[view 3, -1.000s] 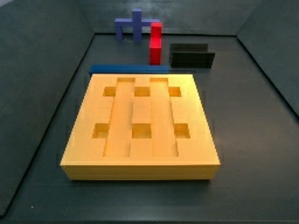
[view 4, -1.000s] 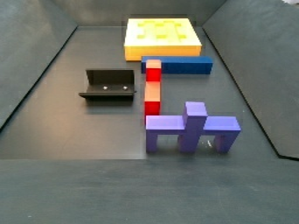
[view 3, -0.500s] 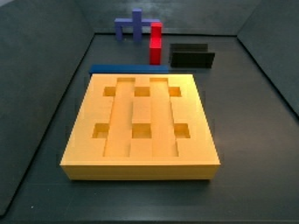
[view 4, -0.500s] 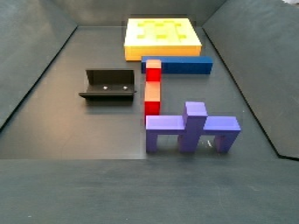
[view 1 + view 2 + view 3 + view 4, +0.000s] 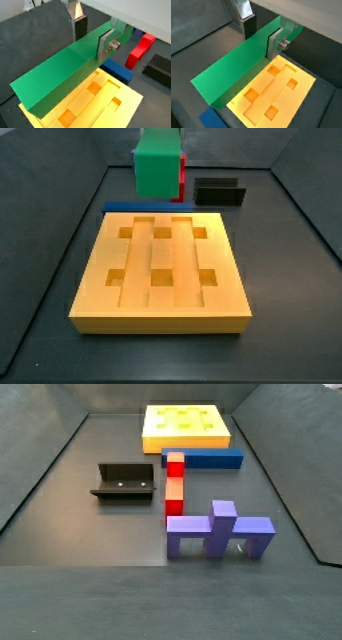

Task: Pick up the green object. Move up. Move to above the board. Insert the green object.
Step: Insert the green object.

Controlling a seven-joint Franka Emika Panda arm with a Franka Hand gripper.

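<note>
Wrist views show the gripper point(image 5: 92, 35) pinching the green object point(image 5: 63, 77) near its middle, silver fingers point(image 5: 275, 43) pressed flat on its broad faces, the long bar hanging over the board point(image 5: 278, 92). It looks rigid, smooth-sided and light; held close to its middle, it may tend to balance, so a grip nearer one end would seem less steady. A side view shows the green object point(image 5: 158, 165) raised above the board's point(image 5: 162, 268) far edge, hiding most of the red block point(image 5: 179, 190). Another side view shows no green bar, only the fixture point(image 5: 123, 482), red block point(image 5: 174, 482), blue bar point(image 5: 214, 459) and purple piece point(image 5: 219, 531).
</note>
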